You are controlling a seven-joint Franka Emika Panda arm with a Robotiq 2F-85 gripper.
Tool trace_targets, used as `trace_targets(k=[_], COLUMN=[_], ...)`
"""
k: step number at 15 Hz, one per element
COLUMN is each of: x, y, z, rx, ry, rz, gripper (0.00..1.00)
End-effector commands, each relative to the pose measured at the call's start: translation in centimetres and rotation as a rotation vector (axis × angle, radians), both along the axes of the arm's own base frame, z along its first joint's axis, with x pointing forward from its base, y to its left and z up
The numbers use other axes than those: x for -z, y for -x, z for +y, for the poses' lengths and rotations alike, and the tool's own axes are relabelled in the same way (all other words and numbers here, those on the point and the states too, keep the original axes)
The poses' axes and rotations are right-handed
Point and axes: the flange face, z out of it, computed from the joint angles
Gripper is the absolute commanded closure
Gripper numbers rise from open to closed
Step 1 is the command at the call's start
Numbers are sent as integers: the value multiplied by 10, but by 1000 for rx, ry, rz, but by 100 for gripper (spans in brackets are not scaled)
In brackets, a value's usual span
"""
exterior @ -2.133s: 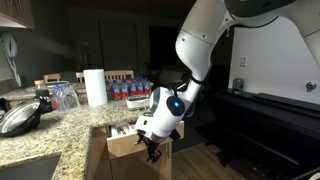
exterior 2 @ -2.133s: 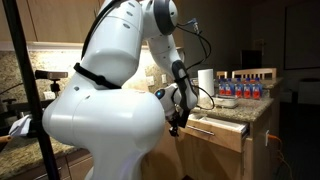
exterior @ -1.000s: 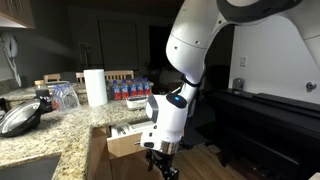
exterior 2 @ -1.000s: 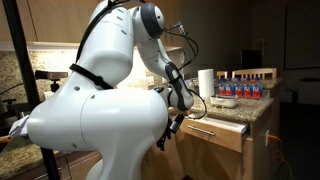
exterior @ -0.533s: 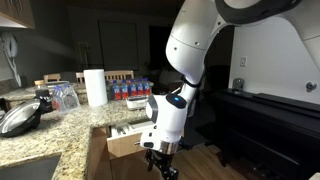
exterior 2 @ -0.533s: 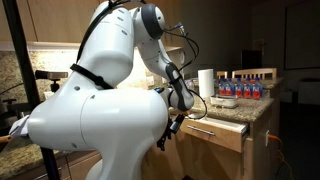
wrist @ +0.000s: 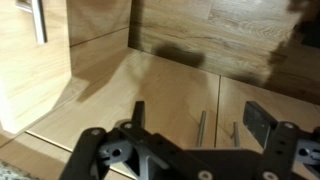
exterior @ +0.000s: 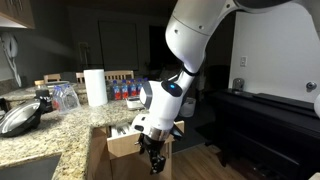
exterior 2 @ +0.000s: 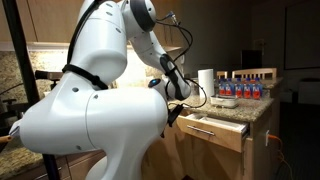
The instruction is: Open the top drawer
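Exterior views: top drawer (exterior 2: 215,131) open, gripper (exterior: 153,160) wide, seemingly empty.

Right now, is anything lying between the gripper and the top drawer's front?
Nothing. In an exterior view the open gripper hangs just off the pulled-out top drawer, and the short stretch between them is bare.

In an exterior view we sit at counter height, looking across the speckled granite counter (exterior: 60,125) at the big white robot arm (exterior: 195,40), fairly near. In an exterior view we're behind that arm's bulky base (exterior 2: 90,120), peering along the cabinets. Both share the white paper-towel roll (exterior: 95,87) (exterior 2: 206,82) and the light-wood top drawer (exterior: 122,147) (exterior 2: 225,135). The wrist view hugs pale wood cabinet fronts (wrist: 200,40), with the black claw (wrist: 200,120) along its bottom edge.
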Motion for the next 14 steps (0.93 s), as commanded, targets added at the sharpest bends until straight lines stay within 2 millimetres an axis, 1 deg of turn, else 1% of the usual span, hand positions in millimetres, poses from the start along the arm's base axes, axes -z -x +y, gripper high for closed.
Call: trace_targets(k=[1, 6, 9, 12, 13, 14], x=[-40, -98, -127, -148, -151, -145], y=[-4, -9, -24, -47, -51, -46], z=[-4, 22, 19, 3, 3, 4], rx=[185, 391, 519, 657, 692, 621], ry=[-61, -247, -337, -402, -407, -377], rz=[-58, -106, -139, -192, -246, -198], gripper=[0, 0, 0, 0, 0, 0])
